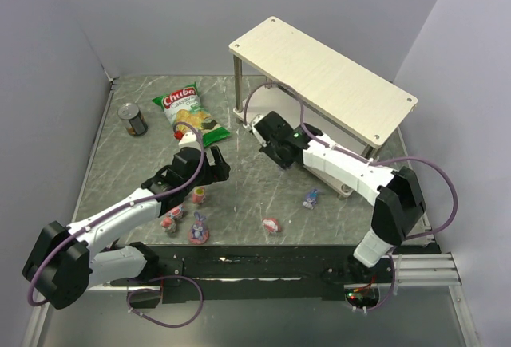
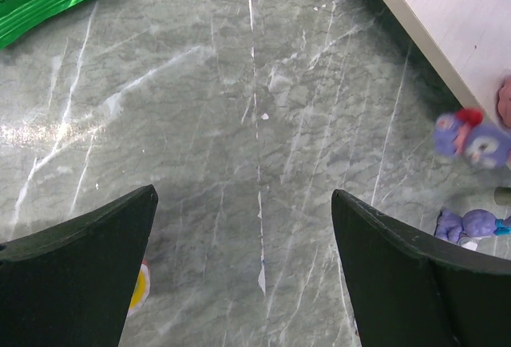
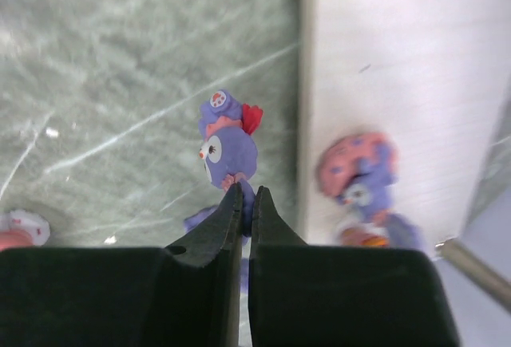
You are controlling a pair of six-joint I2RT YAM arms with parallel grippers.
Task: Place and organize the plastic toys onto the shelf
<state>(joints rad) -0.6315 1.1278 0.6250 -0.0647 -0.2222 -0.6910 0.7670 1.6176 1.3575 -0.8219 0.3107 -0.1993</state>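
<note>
Nearest me, both arm bases sit at the near edge of the table (image 1: 263, 195). My left arm runs low from the near-left corner, forearm angled toward the middle. The left claw (image 2: 243, 194) points down over bare marble, and its fingers (image 2: 80, 275) are spread wide with nothing between them.

4 loose toys lie close to that arm. A bunny-eared purple toy (image 1: 198, 230) and two reddish toys (image 1: 169, 222) are closest to me, and a pink toy (image 1: 198, 195) sits just beside the wrist. Toward the middle lie a pink-red toy (image 1: 272, 225) and a small purple toy (image 1: 311, 199), well apart from either claw.

My right arm rises from the near-right base, folds at the elbow and stretches left and away along the front of the shelf (image 1: 319, 76). The right claw (image 3: 246, 203) has its jaws nearly meeting, pinched on the lower part of a purple toy with a red bow (image 3: 227, 151). That toy sits upright over the marble, just beside the edge of the shelf's lower board (image 3: 383, 60). I cannot tell whether it touches the table. A purple-and-pink figurine (image 3: 359, 175) stands on that board, blurred.

Farther off, the pale top board spans the right rear. At the far left lie a green chip bag (image 1: 190, 112) and, beside it, a dark can (image 1: 132, 120).
</note>
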